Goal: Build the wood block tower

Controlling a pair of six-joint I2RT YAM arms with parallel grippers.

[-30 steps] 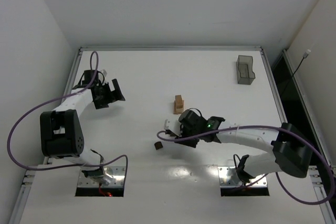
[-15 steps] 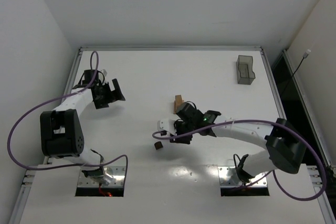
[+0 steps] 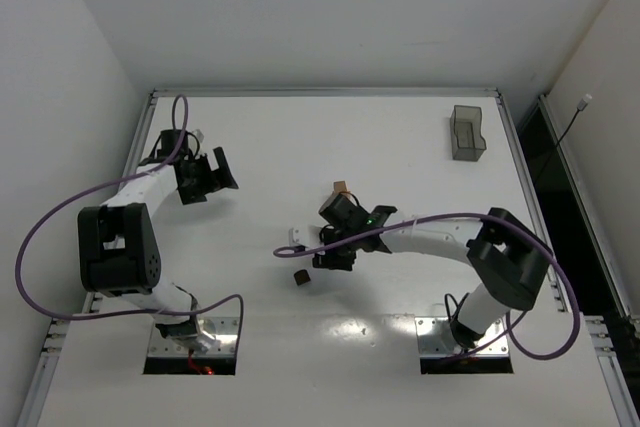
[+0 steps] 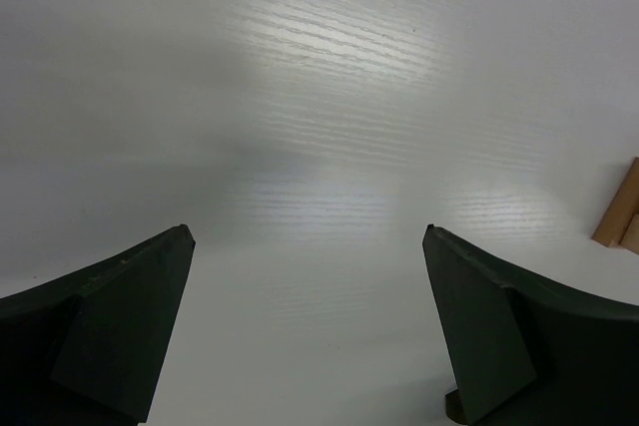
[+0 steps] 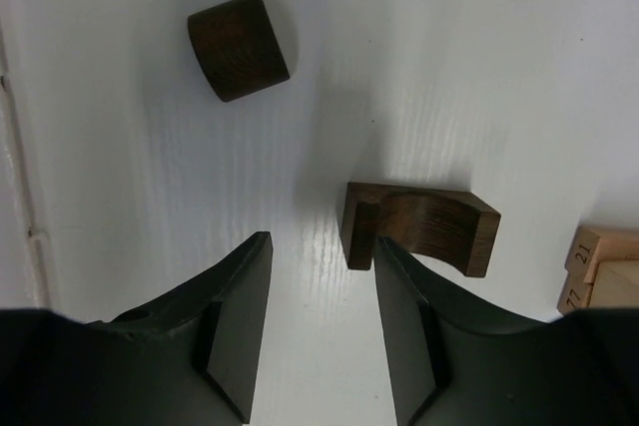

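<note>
My right gripper (image 3: 328,252) (image 5: 321,281) is open and empty, low over the table mid-centre. In the right wrist view a dark brown arch block (image 5: 424,229) lies just past my right fingertip, outside the jaws. A dark brown half-round block (image 5: 240,44) lies further off; it shows in the top view (image 3: 299,278). Light tan blocks (image 5: 599,266) stand at the right edge. In the top view the tan stack (image 3: 341,188) is partly hidden behind the right wrist. My left gripper (image 3: 207,177) (image 4: 308,236) is open and empty at the far left.
A translucent grey bin (image 3: 466,133) stands at the back right. A tan block edge (image 4: 624,212) and a dark piece (image 4: 454,408) show at the right of the left wrist view. The table rim (image 3: 150,127) runs along the left.
My right gripper has moved left, and its wrist now covers part of the tan stack. The left arm has not moved. The blocks lie where they were.
</note>
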